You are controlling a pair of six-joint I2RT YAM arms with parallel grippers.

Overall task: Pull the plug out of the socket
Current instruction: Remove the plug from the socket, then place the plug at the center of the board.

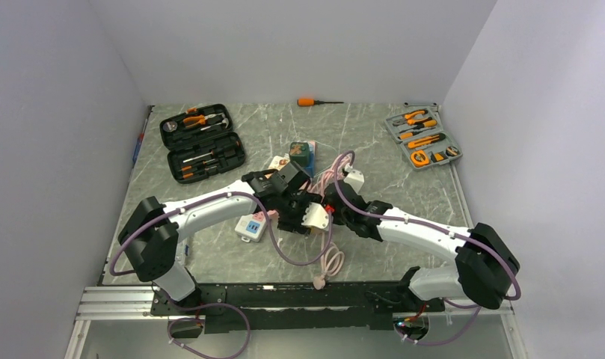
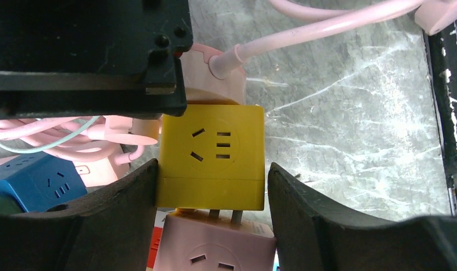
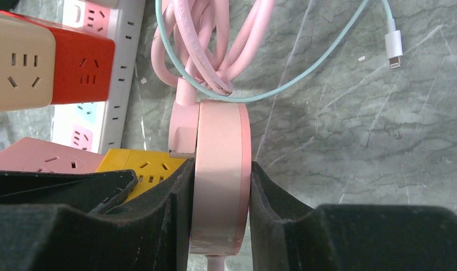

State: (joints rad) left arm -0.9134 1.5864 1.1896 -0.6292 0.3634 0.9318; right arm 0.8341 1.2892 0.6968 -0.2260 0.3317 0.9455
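A round pink plug (image 3: 217,130) with a pink cable sits against the far face of a yellow socket cube (image 2: 212,147). My right gripper (image 3: 221,165) is shut on the plug's flat sides. My left gripper (image 2: 212,166) is shut on the yellow cube; its left finger presses the cube and the right finger is at its edge. The yellow cube's own prongs are partly out of a pink socket cube (image 2: 214,251) below it. In the top view both grippers, left (image 1: 299,213) and right (image 1: 330,209), meet at mid-table.
A white power strip (image 3: 116,68), a red cube (image 3: 82,70), a beige cube (image 3: 17,62) and a blue cube (image 2: 34,180) lie close by. Pink cable coils (image 3: 197,45) and a teal charging cable (image 3: 392,48) lie beyond. Tool cases (image 1: 202,142) (image 1: 422,137) and a screwdriver (image 1: 318,102) sit at the back.
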